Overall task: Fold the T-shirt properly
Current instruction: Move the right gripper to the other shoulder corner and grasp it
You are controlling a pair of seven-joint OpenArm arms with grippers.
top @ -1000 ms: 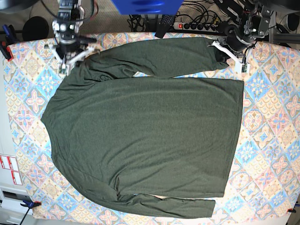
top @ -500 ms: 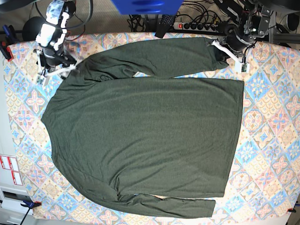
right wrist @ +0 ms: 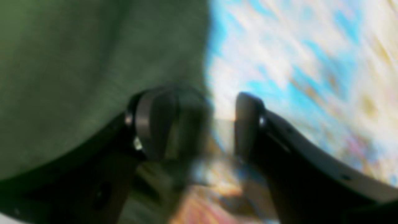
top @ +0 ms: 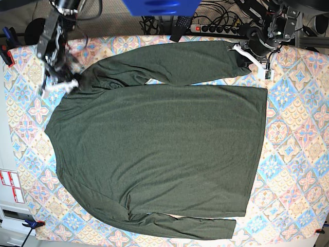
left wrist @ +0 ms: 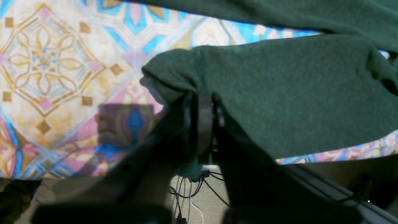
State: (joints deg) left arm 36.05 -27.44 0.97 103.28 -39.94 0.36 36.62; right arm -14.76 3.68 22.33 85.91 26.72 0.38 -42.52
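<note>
The dark olive-green T-shirt lies spread flat on the patterned tablecloth, shoulders to the left and hem to the right. Its far sleeve runs right to my left gripper. In the left wrist view my left gripper is shut on that sleeve's cuff, close to the table's far edge. My right gripper is at the shirt's far-left shoulder. In the blurred right wrist view my right gripper is open, with one finger over the fabric edge and the other over the tablecloth. The near sleeve lies along the front edge.
A power strip and cables lie behind the table's far edge, next to a blue object. A clamp grips the left edge. Paper labels sit off the table at the lower left.
My right arm has swung left and toward the front, from the far edge down to the shirt's shoulder. My left gripper has stayed on the cuff. The shirt has not shifted.
</note>
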